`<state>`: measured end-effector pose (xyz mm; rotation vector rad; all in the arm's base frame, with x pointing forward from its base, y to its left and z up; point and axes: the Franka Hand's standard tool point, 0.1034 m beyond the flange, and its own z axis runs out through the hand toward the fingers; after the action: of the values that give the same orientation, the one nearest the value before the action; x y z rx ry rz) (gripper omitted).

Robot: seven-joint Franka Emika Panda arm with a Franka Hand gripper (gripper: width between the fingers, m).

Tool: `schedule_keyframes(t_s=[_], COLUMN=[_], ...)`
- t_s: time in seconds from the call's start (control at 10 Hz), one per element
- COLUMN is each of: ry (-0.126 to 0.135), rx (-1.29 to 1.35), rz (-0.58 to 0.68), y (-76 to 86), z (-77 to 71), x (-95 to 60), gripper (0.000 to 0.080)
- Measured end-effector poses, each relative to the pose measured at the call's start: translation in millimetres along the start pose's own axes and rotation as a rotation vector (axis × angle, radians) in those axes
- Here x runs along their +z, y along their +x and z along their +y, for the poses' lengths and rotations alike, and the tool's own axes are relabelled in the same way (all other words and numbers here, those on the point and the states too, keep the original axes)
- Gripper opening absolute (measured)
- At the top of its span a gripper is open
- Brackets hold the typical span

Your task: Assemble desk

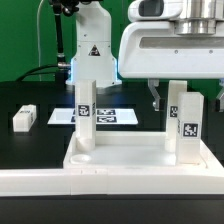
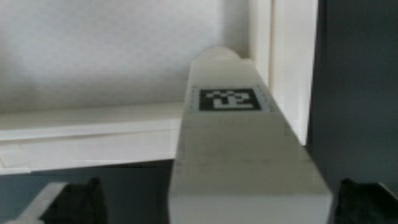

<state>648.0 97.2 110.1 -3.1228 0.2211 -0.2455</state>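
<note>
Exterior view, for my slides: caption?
Open gripper straddles upright leg on desk top; two more legs stand, loose leg aside.

You see the desk top lying flat on the black table. Three legs stand upright on it: the far-left leg toward the exterior view's left, the near-right and far-right legs toward its right. The gripper hangs over the near-right leg, jaws spread wide, one either side. A loose leg lies on the table at the exterior view's left. The marker board lies flat behind the desk top.

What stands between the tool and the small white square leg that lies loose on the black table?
The open tool straddles one upright white tagged leg on the white rimmed desk top. Another upright leg seems to stand in the line toward the loose leg.
</note>
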Motion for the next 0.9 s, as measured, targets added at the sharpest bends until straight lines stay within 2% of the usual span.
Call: schedule_keyframes(t_s=[0.1, 0.2, 0.3, 0.4, 0.5, 0.7, 0.8, 0.9], ry=[-0.001, -0.001, 0.001, 0.001, 0.001, -0.002, -0.018, -0.019], rx=[0.016, 0.046, 0.081, 0.168, 0.232, 0.41, 0.556, 0.658], rz=[-0.002, -0.002, -0.002, -0.002, -0.002, -0.011, -0.041, -0.085], y=[-0.8, -0.7, -0.7, -0.8, -0.8, -1.0, 1.3, 3.0], z=[0.3, 0.6, 0.5, 0.3, 0.5, 0.4, 0.6, 0.5], x=[0.9, 0.9, 0.9, 0.9, 1.0, 1.6, 2.1, 2.3], gripper=[0.0649, 0.0519, 0.0519, 0.0381, 0.0286, 0.0287, 0.0287, 0.0287])
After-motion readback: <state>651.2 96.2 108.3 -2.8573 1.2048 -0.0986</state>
